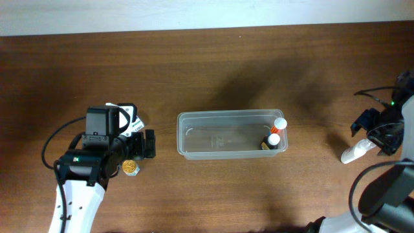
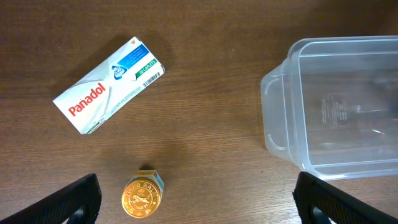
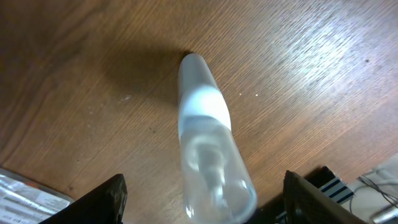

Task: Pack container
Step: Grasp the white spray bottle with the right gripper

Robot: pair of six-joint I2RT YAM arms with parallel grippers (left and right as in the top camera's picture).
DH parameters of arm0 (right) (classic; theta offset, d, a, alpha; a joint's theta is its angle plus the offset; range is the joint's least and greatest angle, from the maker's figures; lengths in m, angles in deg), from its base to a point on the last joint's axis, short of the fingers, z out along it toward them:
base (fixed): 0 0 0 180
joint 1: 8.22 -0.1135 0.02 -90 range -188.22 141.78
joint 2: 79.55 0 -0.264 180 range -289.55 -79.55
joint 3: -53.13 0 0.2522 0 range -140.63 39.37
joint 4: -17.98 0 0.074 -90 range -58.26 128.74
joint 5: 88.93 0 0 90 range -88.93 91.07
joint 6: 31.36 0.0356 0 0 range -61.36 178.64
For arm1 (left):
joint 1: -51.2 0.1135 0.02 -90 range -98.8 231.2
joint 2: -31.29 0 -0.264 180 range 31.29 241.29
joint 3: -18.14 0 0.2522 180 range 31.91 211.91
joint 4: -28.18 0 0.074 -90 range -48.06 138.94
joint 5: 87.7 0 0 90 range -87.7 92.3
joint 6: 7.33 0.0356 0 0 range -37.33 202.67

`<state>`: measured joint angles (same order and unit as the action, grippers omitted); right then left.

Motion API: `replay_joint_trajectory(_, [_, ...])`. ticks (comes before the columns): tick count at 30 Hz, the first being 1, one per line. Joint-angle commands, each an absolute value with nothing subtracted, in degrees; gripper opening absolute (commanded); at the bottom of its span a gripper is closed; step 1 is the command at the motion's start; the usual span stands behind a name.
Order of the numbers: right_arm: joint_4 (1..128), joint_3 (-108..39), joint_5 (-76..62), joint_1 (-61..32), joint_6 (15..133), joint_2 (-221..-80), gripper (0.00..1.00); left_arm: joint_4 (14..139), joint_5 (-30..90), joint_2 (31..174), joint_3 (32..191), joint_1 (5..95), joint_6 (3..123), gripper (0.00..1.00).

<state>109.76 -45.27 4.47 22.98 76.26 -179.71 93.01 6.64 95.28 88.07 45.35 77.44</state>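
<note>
I log container [image 1: 226,114] centred on table [image 1: 194,65], two capped vials [image 1: 276,131] at its 3 o'clock end; left pincer [image 2: 198,204] spread wide, empty, at 9 o'clock near Panadol box [image 2: 109,85], likely lining up a pick; right pincer [image 3: 202,202] wide, straddling clear bottle [image 3: 205,121], ungripped.

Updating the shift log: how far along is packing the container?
Early on. Done: two small white-capped bottles sit at the container's right end. In hand: nothing gripped; the right gripper is open around a white bottle standing on the table, the left gripper open over the gold-lidded jar. Left: that bottle, the jar and the Panadol box.
</note>
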Motion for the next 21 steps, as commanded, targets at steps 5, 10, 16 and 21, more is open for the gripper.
replay_joint_trajectory(5, [109.1,-45.1,4.1,23.4,75.6,-182.3,0.68,93.0,7.0,95.4,89.3,45.7,77.2,0.99])
replay_joint_trajectory(10, [109.2,-45.1,4.1,23.4,75.6,-182.3,0.48,93.0,7.0,95.4,89.3,45.7,77.2,0.99])
replay_joint_trajectory(16, [109.5,-45.1,4.1,23.4,75.6,-182.3,0.36,93.1,7.0,95.4,89.3,45.7,77.2,0.99])
replay_joint_trajectory(21, [109.5,-45.1,4.1,23.4,75.6,-182.3,0.24,93.1,7.0,95.4,89.3,45.7,77.2,0.99])
